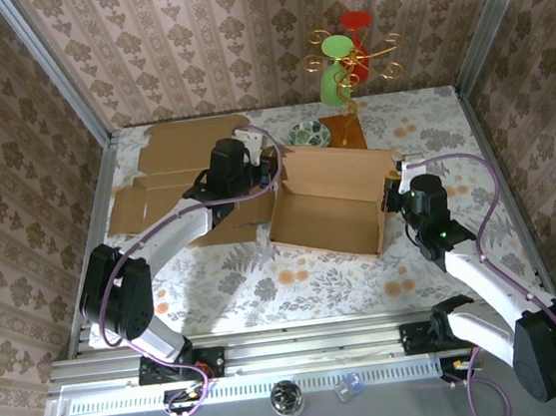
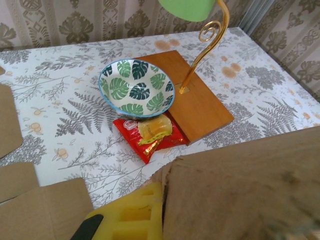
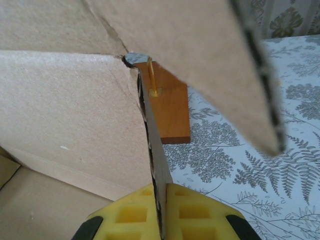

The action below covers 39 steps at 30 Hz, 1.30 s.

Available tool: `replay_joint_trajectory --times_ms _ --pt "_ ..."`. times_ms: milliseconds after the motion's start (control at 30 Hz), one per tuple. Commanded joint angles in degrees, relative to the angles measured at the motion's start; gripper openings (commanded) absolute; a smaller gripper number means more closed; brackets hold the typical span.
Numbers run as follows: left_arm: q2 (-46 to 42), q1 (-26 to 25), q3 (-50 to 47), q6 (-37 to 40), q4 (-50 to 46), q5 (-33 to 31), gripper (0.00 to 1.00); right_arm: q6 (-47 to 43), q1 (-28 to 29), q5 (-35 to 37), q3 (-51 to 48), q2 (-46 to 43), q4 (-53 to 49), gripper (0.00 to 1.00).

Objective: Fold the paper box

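Flat cardboard sheets point(image 1: 169, 175) lie on the far left of the table point(image 1: 266, 280), untouched. Just to their right, the left gripper point(image 1: 266, 169) is closed on the far left corner of the paper box point(image 1: 331, 212). Its wrist view shows 1 yellow pad point(image 2: 131, 216) pressed against a cardboard panel that hides the other pad, so the pinch is judged, not fully seen. Beyond it sit a leaf-patterned bowl point(image 2: 136, 89), a red snack packet point(image 2: 150, 135) and a wooden board point(image 2: 197, 100).

The box stands open in the middle of the table with its 4 walls raised. At its right end the right gripper point(image 1: 394, 195) is shut on the side wall, whose edge runs straight up between the 2 yellow pads point(image 3: 192, 215). A loose flap hangs over that corner.

The step looks like squaring and locking the end walls. To do it well, both pinches should stay low on the walls and move together, so that the base does not skid or twist. The overhanging flap wants folding along its crease, not bending mid-panel. The bowl and board beyond the far wall leave little room, so any push should go inward.
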Motion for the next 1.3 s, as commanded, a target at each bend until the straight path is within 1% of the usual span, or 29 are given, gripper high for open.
replay_joint_trajectory --times_ms 0,167,333,400,567,633,700,800,867,933,967,1100,1200,1267 --pt "-0.21 -2.46 -2.12 -0.12 8.84 4.02 0.0 2.7 1.69 1.92 -0.51 -0.15 2.88 0.0" --pt "-0.59 -3.63 -8.5 -0.57 17.65 3.18 0.0 5.99 3.12 3.31 -3.68 0.24 5.34 0.0" --pt "-0.91 -3.89 -14.94 -2.55 26.49 1.83 0.0 6.49 4.31 3.73 -4.75 0.46 5.77 0.0" --pt "-0.95 -4.07 -15.96 -2.74 27.61 1.73 0.0 6.77 4.76 3.97 -4.9 0.63 5.37 0.0" --pt "-1.28 -4.28 -16.99 -2.39 27.6 1.48 0.0 8.84 4.89 4.86 -4.72 -0.21 3.46 0.06" --pt "-1.61 -4.4 -17.19 -1.99 27.15 1.32 0.0 9.95 4.95 4.95 -2.98 -0.52 0.3 0.14" --pt "-1.79 -4.41 -17.14 -1.45 26.48 1.27 0.0 12.03 4.95 4.88 -1.41 -1.03 -3.03 0.24" --pt "-2.23 -4.46 -17.14 -0.38 25.34 1.37 0.0 15.81 4.91 2.7 1.36 -1.78 -9.57 0.4" --pt "-2.36 -4.58 -17.24 0.31 24.94 1.31 0.0 17.69 4.99 0.22 3.06 -2.28 -13.28 0.48" --pt "-2.68 -4.56 -17.54 0.9 24.58 1.12 0.0 21.23 5.04 -0.61 4.78 -3.53 -18.1 0.61" --pt "-2.81 -4.61 -17.58 1.23 24.56 1.03 0.0 22.15 4.99 -1.47 5.5 -4.17 -19.82 0.63" --pt "-3.49 -4.53 -17.54 2.66 23.53 0.77 0.0 27.09 4.99 -5.55 9.8 -7.67 -29.43 0.68" --pt "-3.59 -4.55 -17.27 3.3 23.08 0.88 0.0 31.53 4.99 -8.05 12.91 -11.07 -37.13 0.87" --pt "-3.52 -4.56 -17.0 3.42 23.0 1.22 0.0 32.92 4.99 -10.8 15.09 -12.81 -41.13 0.9"
